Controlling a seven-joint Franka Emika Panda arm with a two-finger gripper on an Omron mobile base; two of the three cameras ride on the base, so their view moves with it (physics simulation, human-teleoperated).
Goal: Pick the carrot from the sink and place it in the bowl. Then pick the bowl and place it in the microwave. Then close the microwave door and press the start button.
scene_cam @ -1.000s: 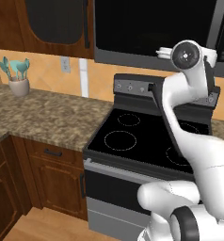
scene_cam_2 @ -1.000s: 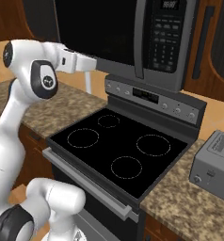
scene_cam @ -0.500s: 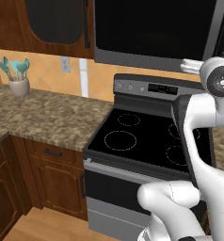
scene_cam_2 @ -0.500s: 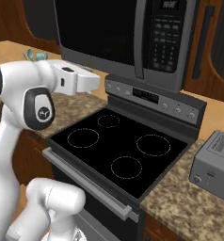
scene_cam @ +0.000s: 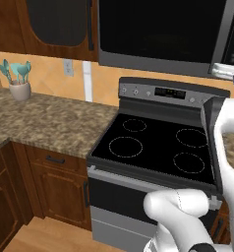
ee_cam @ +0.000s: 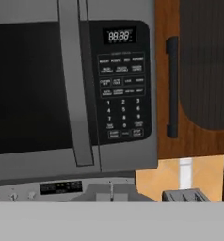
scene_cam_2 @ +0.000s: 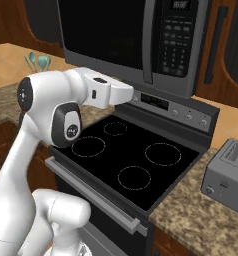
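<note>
The black microwave hangs above the stove with its door shut. The door's grey vertical handle stands between the dark window and the keypad. My gripper is shut on nothing and hovers just below the microwave's lower edge, under the handle and left of the keypad. In the hand view its closed tips rise as one thin sliver, pointing at the microwave front. The carrot, the bowl and the sink are out of view.
A black glass cooktop with a control panel lies under the arm. A grey toaster sits on the granite counter to the right. A jar of teal utensils stands far left. A dark wood cabinet flanks the microwave.
The arm has swung right along the microwave front, toward the keypad side. The jaws have stayed shut.
</note>
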